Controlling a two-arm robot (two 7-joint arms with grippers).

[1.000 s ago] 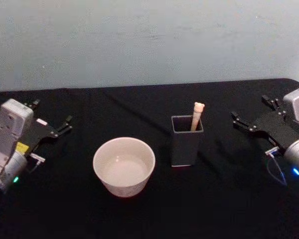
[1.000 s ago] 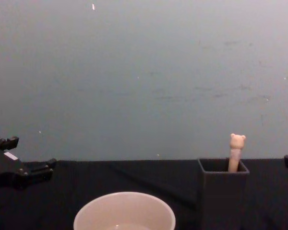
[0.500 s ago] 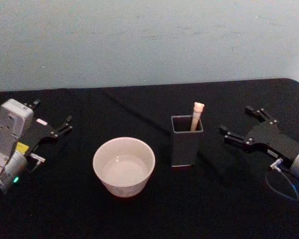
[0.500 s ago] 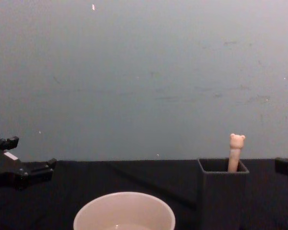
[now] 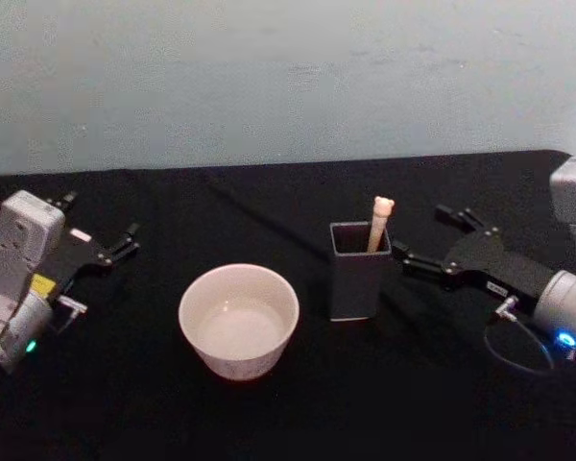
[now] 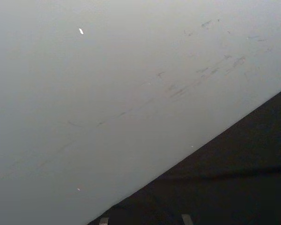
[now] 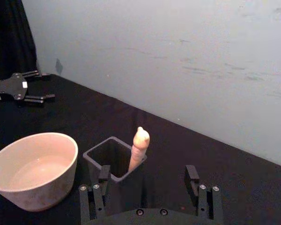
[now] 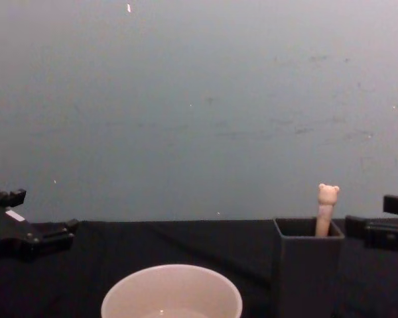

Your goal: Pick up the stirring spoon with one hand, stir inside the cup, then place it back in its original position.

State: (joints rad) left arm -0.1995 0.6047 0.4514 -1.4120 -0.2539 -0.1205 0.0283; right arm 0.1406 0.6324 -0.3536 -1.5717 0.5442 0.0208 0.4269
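The stirring spoon stands in a dark grey square holder, its peach bear-head handle sticking up; its bowl is hidden inside. The cream-white cup sits to the holder's left with pale liquid in it. My right gripper is open just right of the holder, level with its rim, pointing at it. In the right wrist view the spoon rises between and beyond the open right gripper. My left gripper stays open at the far left, apart from the cup.
A black cloth covers the table up to a pale wall. The holder and cup stand close together mid-table. There is free cloth in front of them and between the cup and the left arm.
My right gripper has moved left across the table, from the far right edge to just beside the holder. The left arm, cup and spoon have not moved.
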